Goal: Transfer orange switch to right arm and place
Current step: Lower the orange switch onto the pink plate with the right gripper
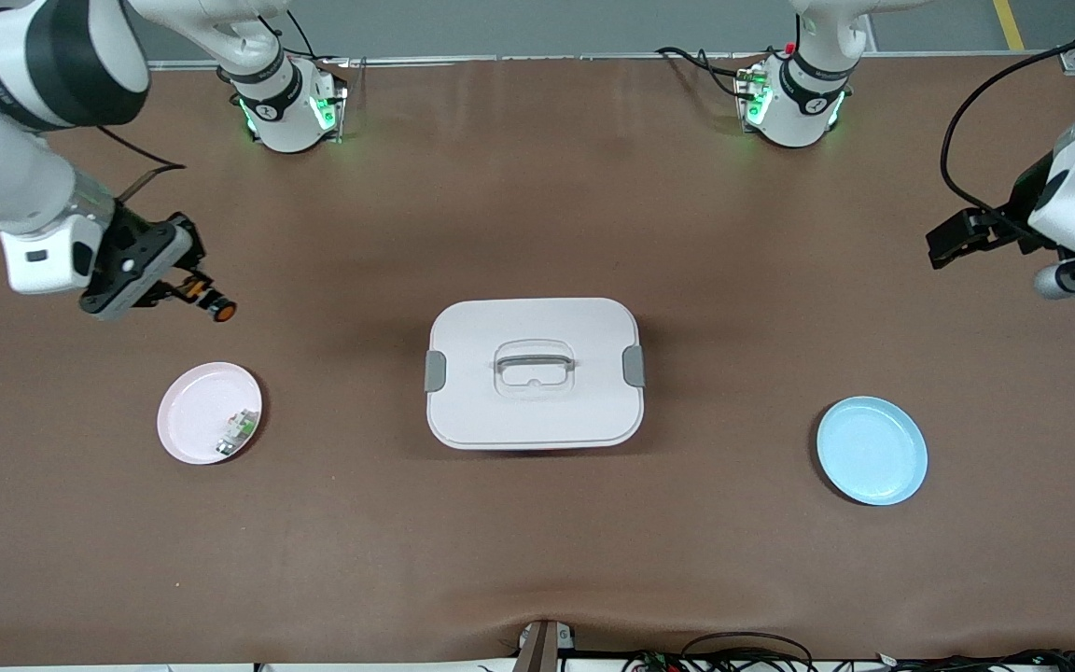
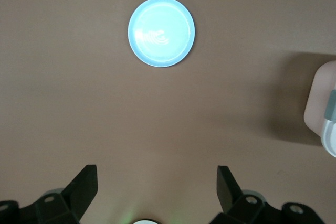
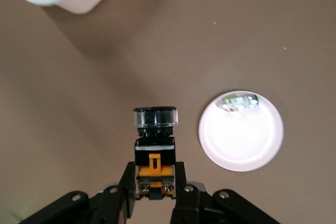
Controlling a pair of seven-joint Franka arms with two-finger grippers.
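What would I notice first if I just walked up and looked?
The right pincer, up in the air near the pink plate, is shut on the orange switch. A big white lidded box sits mid-table. The left pincer hangs open over bare table near the blue plate.

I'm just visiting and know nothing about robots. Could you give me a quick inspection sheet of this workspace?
Surface: brown table mat, rippled at the camera edge.
Job's things: small black-and-orange switch held in the air.
Clutter: lidded white box mid-table; pink plate with a white-and-green part; empty blue plate.
Grippers: right end effector shut on the switch; left end effector open, waiting.
Cables: black leads near the bases.
Surroundings: grey floor.
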